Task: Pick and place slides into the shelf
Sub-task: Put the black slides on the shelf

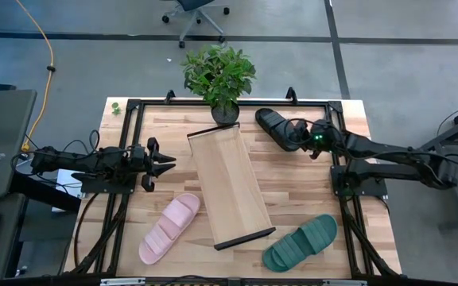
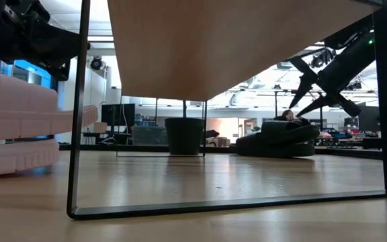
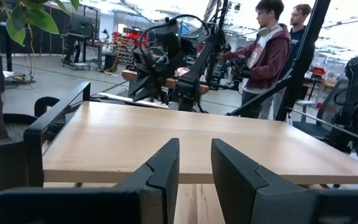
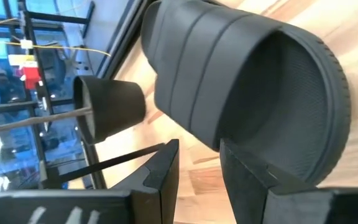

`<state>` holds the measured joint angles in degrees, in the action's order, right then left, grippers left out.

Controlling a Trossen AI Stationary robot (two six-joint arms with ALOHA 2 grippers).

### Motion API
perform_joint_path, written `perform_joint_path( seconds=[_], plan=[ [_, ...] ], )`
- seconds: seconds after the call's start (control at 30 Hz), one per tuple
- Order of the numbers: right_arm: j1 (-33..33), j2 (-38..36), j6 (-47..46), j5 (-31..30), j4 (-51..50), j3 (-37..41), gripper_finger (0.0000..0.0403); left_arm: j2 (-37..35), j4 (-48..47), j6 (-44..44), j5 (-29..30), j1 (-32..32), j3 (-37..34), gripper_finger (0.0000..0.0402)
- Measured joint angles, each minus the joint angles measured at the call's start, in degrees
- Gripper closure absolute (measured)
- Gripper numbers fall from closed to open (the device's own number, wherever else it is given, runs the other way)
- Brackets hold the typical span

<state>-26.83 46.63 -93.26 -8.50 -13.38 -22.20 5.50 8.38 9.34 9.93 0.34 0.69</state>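
The butcher-block table (image 1: 293, 199) carries the shelf (image 1: 230, 184) at its centre, running from about 12 o'clock toward 5 o'clock, with nothing lying on its light-wood plank. A potted plant (image 1: 219, 75) stands at 12 o'clock, just beyond the shelf's far end. The black slide (image 1: 278, 127) lies at about 1 o'clock, near the plant. The pink slide (image 1: 170, 227) rests at 7 o'clock beside the shelf, and the green slide (image 1: 300, 242) at 5 o'clock.

The right gripper (image 1: 300, 135) sits at the black slide's strap end; its wrist view shows the fingers (image 4: 166, 171) a narrow gap apart, the sandal just ahead of them and not held. The left gripper (image 1: 161, 164) waits at 9 o'clock, pointing at the shelf, its fingers (image 3: 163, 171) likewise slightly parted and empty.

Around the table lies grey floor, with a yellow cable (image 1: 48, 56) at the upper left and an office chair (image 1: 199, 14) beyond 12 o'clock. Past the shelf, the left wrist view takes in a bright workshop where two people (image 3: 272, 53) stand among other dark robot rigs.
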Motion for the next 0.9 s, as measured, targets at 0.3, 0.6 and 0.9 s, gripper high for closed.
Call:
perform_joint_path(
  seconds=[0.3, 0.6, 0.9],
  plan=[
    [-0.1, 3.3, -2.1, -1.8, 1.7, 0.0, 0.0295, 0.0, 0.0, 0.0, 0.0, 0.0, 0.0, 0.0318],
    [-0.2, 6.0, -3.9, -4.1, 3.7, 0.0, 0.0295, 0.0, -1.8, 0.0, -0.3, 0.0, 0.0, 0.0318],
    [-1.8, 9.4, -4.3, -3.1, 7.3, 0.0, 0.0295, 0.0, -3.0, 0.0, -0.5, 0.0, 0.0, 0.0318]
  ],
)
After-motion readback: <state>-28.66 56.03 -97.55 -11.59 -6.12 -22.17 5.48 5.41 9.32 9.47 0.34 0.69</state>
